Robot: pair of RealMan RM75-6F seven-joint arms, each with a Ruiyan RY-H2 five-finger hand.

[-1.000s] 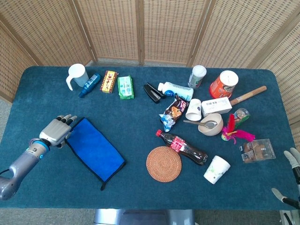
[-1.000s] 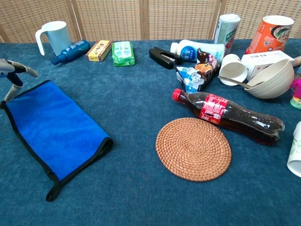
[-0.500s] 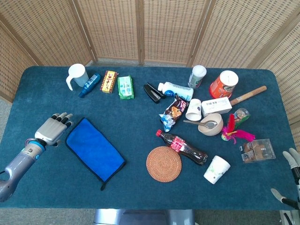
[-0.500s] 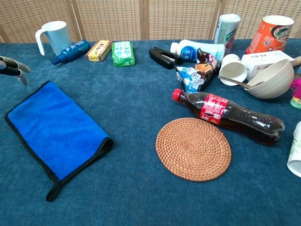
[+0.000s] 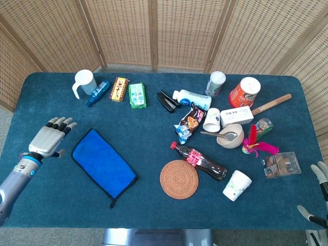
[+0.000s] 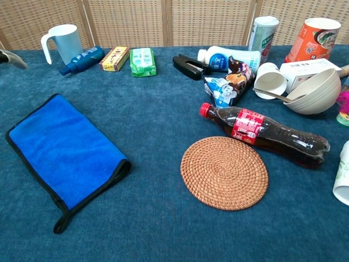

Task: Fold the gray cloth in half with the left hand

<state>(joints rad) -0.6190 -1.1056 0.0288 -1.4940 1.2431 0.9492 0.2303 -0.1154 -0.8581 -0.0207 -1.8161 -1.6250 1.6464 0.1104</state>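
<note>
While the cloth (image 5: 104, 166) lies folded on the near left of the counter (image 5: 148, 128), our left hand (image 5: 47, 139) is to its left, apart from it.
We see this hand holding nothing, its fingers apart and pointing to the far side. The cloth shows a blue face with a dark edge, and a woven mat (image 5: 179, 179) and a cola bottle (image 5: 199, 161) lie to its right. Our right hand (image 5: 320, 174) shows at the near right edge; it is wide open and holds nothing.
</note>
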